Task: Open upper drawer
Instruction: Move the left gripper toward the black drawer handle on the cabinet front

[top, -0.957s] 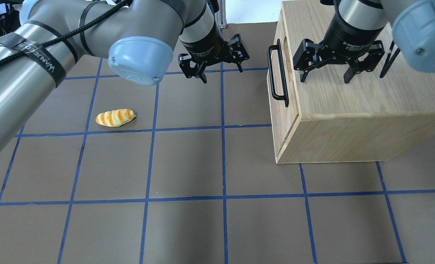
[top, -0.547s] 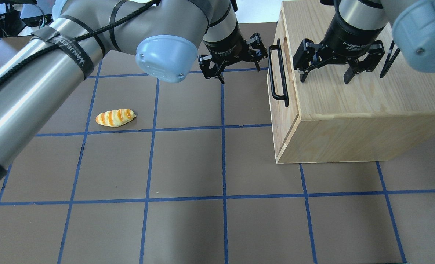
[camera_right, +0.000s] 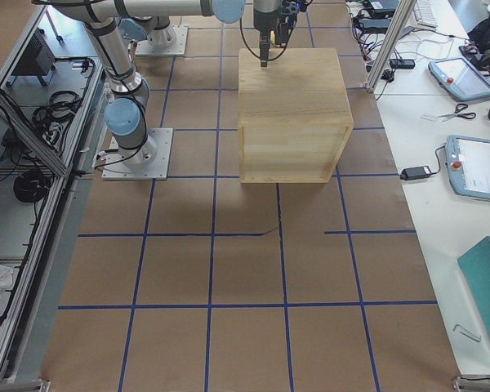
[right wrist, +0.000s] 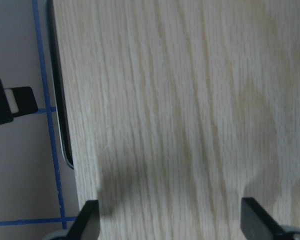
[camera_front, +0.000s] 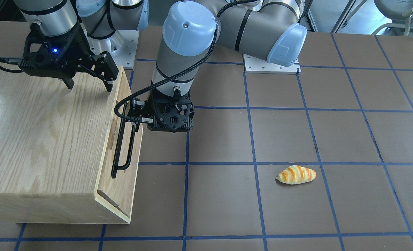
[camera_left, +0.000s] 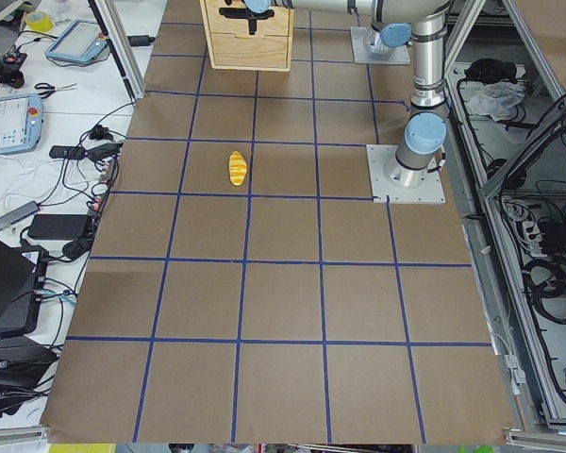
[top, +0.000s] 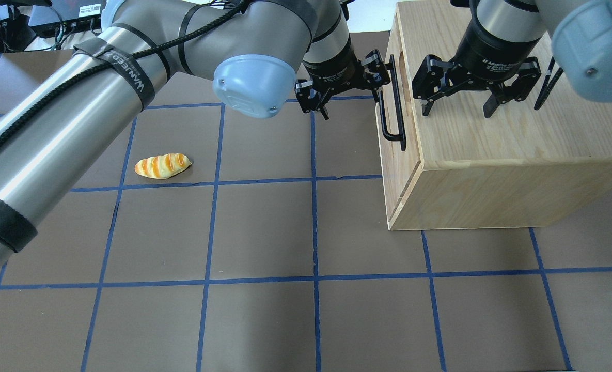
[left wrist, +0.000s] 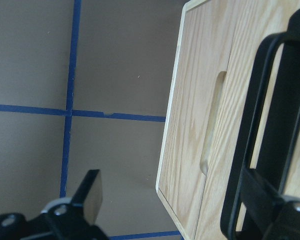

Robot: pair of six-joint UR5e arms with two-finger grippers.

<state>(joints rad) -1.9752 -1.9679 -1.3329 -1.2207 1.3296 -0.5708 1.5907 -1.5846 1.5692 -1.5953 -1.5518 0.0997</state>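
Note:
The upper drawer (top: 410, 135) is shut in the front of the oak cabinet (top: 491, 155), under its top. Its black bar handle (top: 380, 103) also shows in the front-facing view (camera_front: 115, 153) and the left wrist view (left wrist: 250, 130). My left gripper (top: 349, 101) is open beside the cabinet front. One finger (left wrist: 260, 200) is against the handle's far end and the other (left wrist: 87, 195) is out over the table. It holds nothing. My right gripper (top: 456, 111) is open and empty just above the cabinet top, and also shows in the front-facing view (camera_front: 88, 86).
A toy bread roll (top: 162, 166) lies on the brown mat, well to the left of the cabinet. Blue tape lines grid the table (top: 264, 232). The left arm's elbow (top: 254, 85) hangs over the far middle of the table.
My left gripper has moved right, from over the mat to the far end of the drawer handle, still open. The right gripper and the drawer have not moved.

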